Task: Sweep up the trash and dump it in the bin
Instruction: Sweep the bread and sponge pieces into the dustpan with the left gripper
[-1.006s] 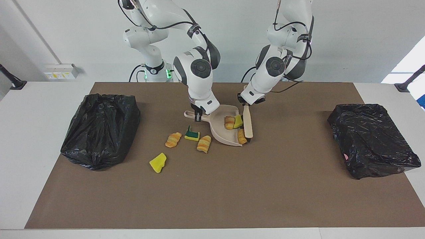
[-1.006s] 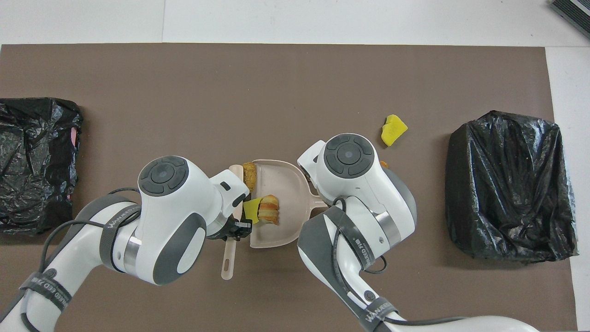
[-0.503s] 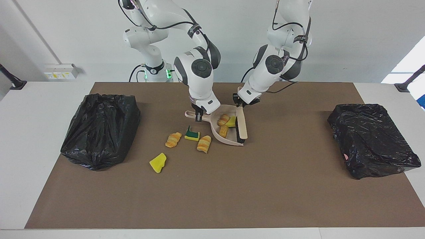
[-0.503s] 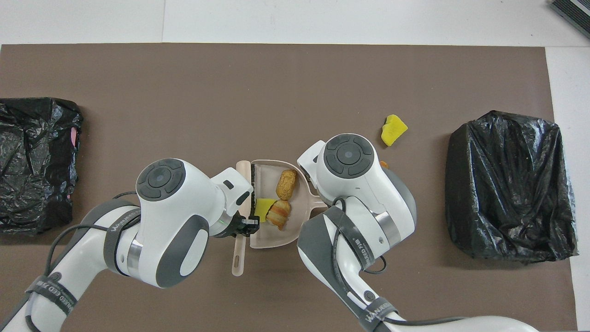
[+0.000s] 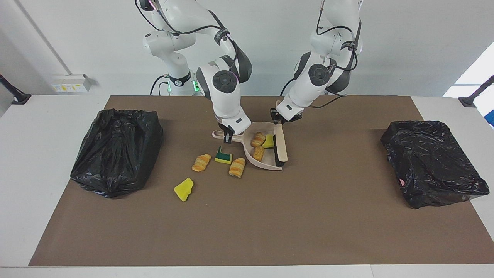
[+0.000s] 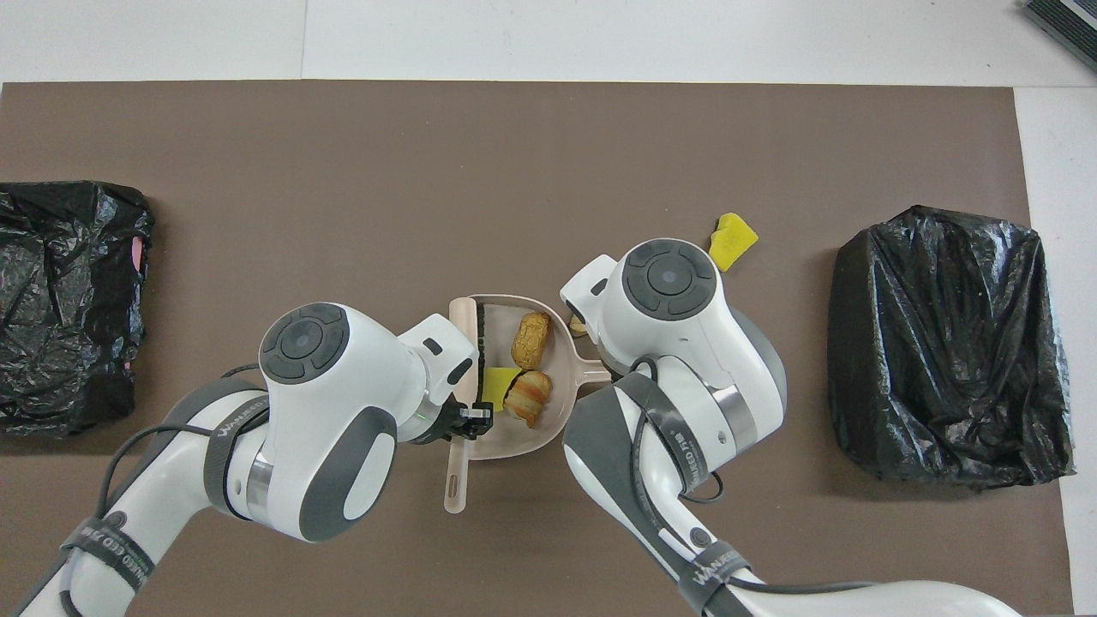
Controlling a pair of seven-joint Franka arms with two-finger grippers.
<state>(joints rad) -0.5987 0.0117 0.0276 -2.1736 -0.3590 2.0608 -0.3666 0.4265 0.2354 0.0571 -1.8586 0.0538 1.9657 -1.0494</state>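
Observation:
A beige dustpan [image 5: 265, 162] [image 6: 538, 434] lies mid-mat. My right gripper [image 5: 227, 136] is shut on its handle; in the overhead view the arm hides that gripper. My left gripper [image 5: 277, 117] [image 6: 468, 416] is shut on the beige brush [image 5: 282, 145] [image 6: 456, 480], whose black bristles stand across the pan's mouth. In the pan lie three bits of trash: two bread pieces [image 5: 257, 139] [image 5: 258, 153] and a yellow sponge chunk [image 5: 269, 141] [image 6: 498, 384]. On the mat beside the pan, toward the right arm's end, lie a croissant [image 5: 237, 167], a green-yellow sponge [image 5: 223, 156], another croissant [image 5: 201, 162] and a yellow sponge [image 5: 183, 189] [image 6: 731, 240].
A bin lined with a black bag [image 5: 115, 150] [image 6: 947, 343] stands at the right arm's end of the brown mat. A second black-bagged bin [image 5: 432, 162] [image 6: 64, 300] stands at the left arm's end.
The brush swept toward the right arm's end and pushed the bread piece from the pan's lip inside. The right arm shifted a little with the dustpan.

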